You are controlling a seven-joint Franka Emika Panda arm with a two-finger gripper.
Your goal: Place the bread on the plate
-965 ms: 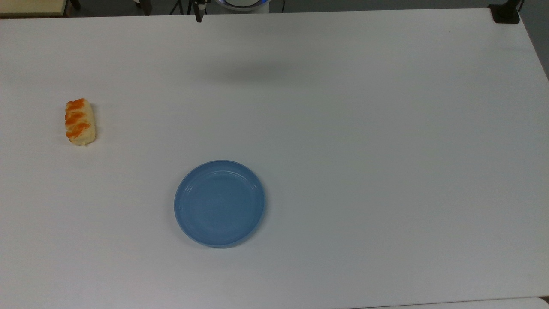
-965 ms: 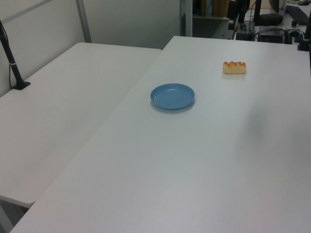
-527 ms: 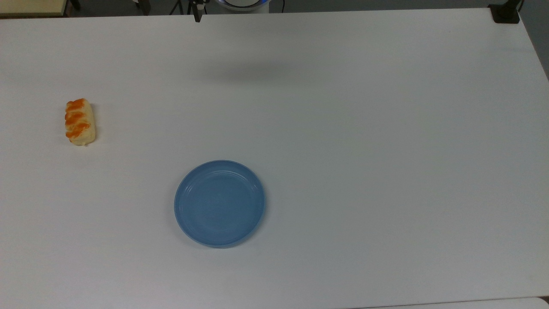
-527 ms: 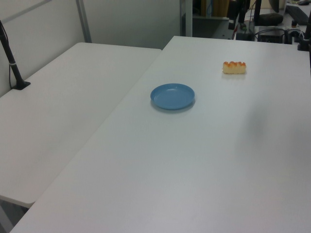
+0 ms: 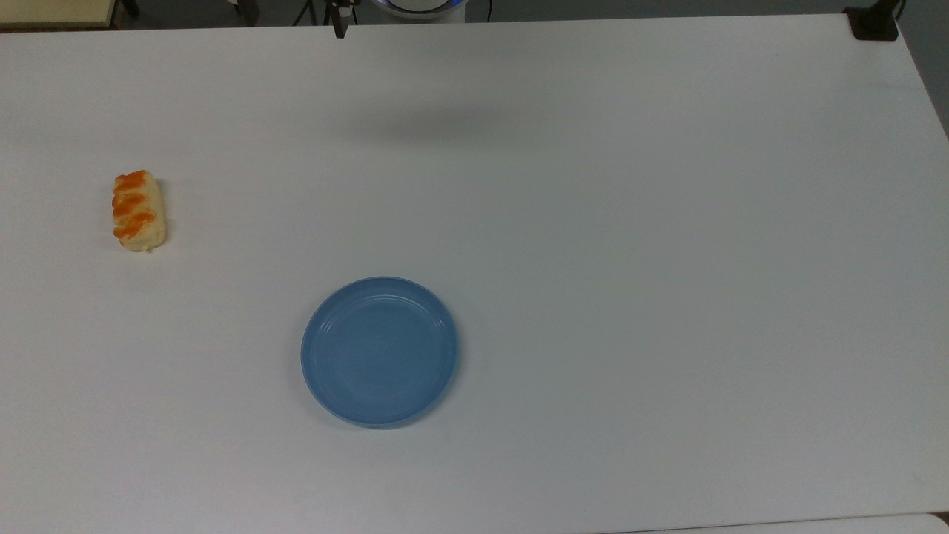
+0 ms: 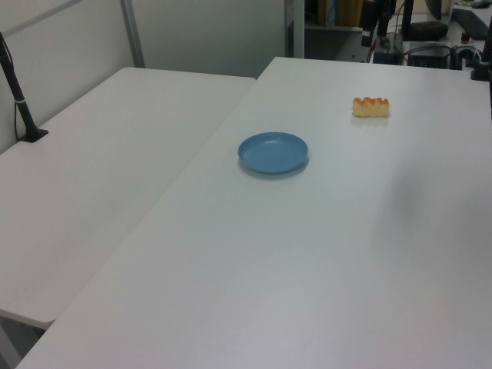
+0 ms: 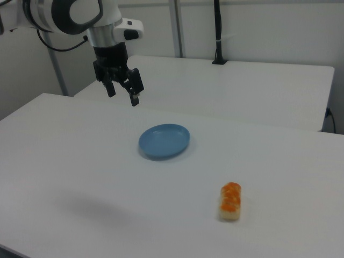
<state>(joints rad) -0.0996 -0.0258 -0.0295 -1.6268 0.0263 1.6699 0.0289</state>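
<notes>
Still nothing moved since earlier frames — bread [image 5: 138,211] at mid-left of top view, well apart from empty plate [image 5: 379,351]. Gripper [image 7: 122,90] high in upper left of right view, fingers apart, holding nothing — approach not begun.

Matt blue plastic-looking plate [image 5: 379,351], glazed-looking orange-striped bread [image 5: 138,211], smooth matt white table [image 5: 667,222]

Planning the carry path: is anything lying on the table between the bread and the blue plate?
Nothing visible does. The bread lies apart from the blue plate, with bare white table between them. The open gripper hangs well above the table.
</notes>
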